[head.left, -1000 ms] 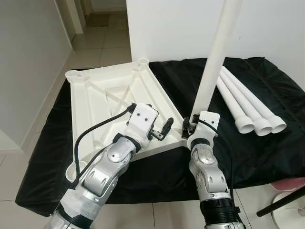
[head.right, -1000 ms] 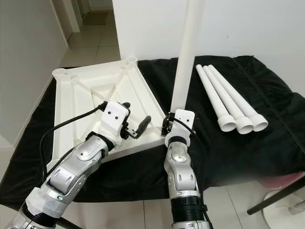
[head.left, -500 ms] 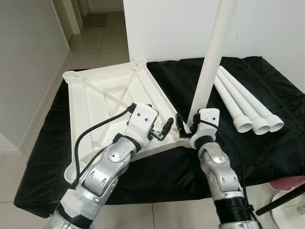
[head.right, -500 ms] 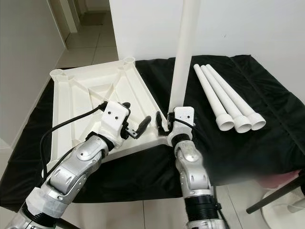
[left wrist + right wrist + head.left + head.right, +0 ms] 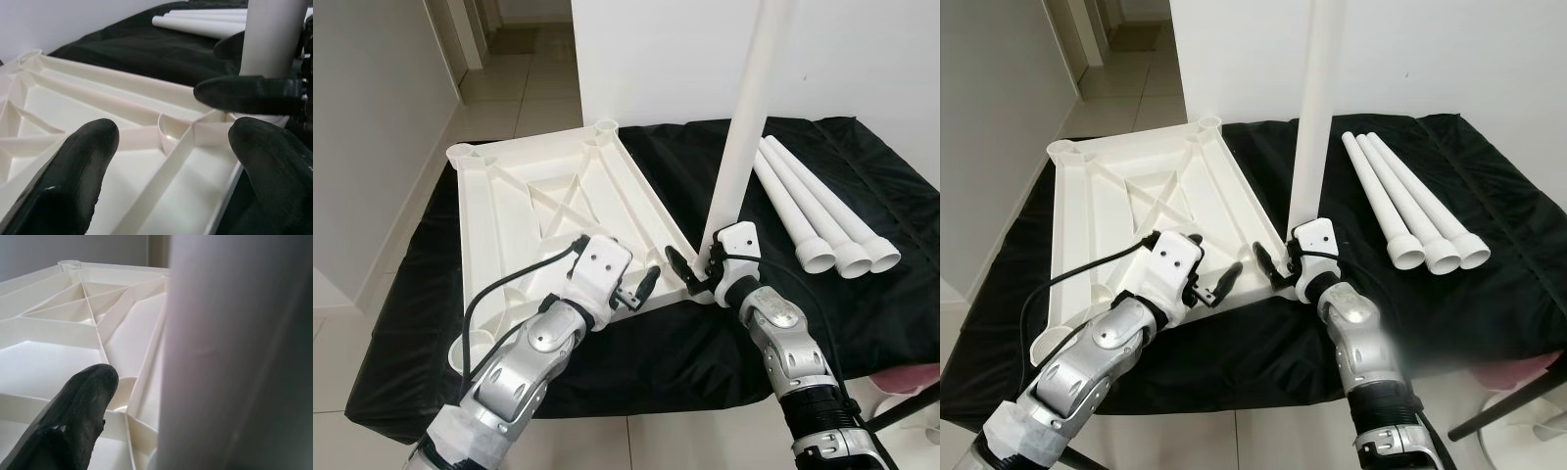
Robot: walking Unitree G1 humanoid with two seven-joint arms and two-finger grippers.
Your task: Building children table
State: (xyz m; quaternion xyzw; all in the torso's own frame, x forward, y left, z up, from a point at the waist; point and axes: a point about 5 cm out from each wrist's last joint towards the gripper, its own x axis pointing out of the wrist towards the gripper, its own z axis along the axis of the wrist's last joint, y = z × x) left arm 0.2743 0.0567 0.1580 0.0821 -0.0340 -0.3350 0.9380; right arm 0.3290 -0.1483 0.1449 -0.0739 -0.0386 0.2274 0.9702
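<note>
Table top inverted on the black cloth; one leg upright at its near corner.

The left gripper (image 5: 641,290) sits over the near edge of the white table top (image 5: 524,211), its fingers (image 5: 73,171) spread wide with nothing between them. Just beside it, the right gripper (image 5: 690,272) is at the base of the upright leg (image 5: 744,127); its fingers are parted, one at the leg's near side, and a firm grip cannot be confirmed. The left wrist view shows the ribbed underside and the round corner socket (image 5: 171,132) ahead of the left gripper. The right wrist view shows the leg close alongside one black finger (image 5: 73,416). Beyond the right gripper, three loose legs (image 5: 813,211) lie side by side on the black cloth (image 5: 862,304).
</note>
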